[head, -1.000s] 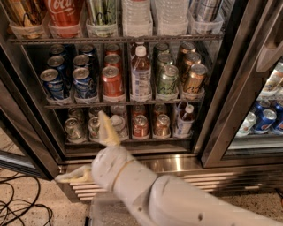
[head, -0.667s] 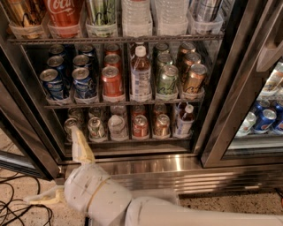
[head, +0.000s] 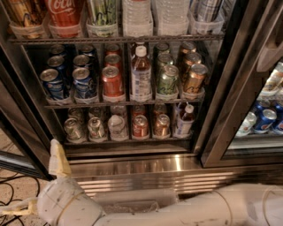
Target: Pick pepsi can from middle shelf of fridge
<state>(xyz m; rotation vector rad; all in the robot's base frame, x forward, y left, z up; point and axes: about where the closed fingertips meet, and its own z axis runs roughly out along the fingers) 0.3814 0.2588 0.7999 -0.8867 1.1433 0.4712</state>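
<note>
So the fridge (head: 146, 170) fills pretty much the whole shot: dark frame, shiny steel grille along the bottom, and its top row is chopped off by the upper edge.

The white arm (head: 212, 209) comes in from about 4 o'clock, runs flat along the bottom and ends in a fat wrist at 7 o'clock. The gripper (head: 33, 181) sits low down there, in front of the grille's left end and well below any can. Its jaws are spread wide with nothing in them: one finger (head: 58, 156) points straight up, and the other pokes left toward the frame edge.

The middle shelf (head: 121, 103) is the wire rack across the centre. The pepsi can (head: 83, 84) stands at its front at roughly 10 o'clock, with another blue can (head: 54, 84) just beside it at the far left and more blue ones queued behind.

Label-wise, the only thing I can actually read is the white Coca-Cola script on the tall red can (head: 66, 11) at 11 o'clock. To the right of the blue ones, the red can (head: 112, 81), the white-capped bottle (head: 141, 75), the green can (head: 167, 79) and the gold can (head: 194, 79) are too smeary to read.

More blue cans (head: 265, 119) show behind the right-hand glass at 3 o'clock, partly cut off.
</note>
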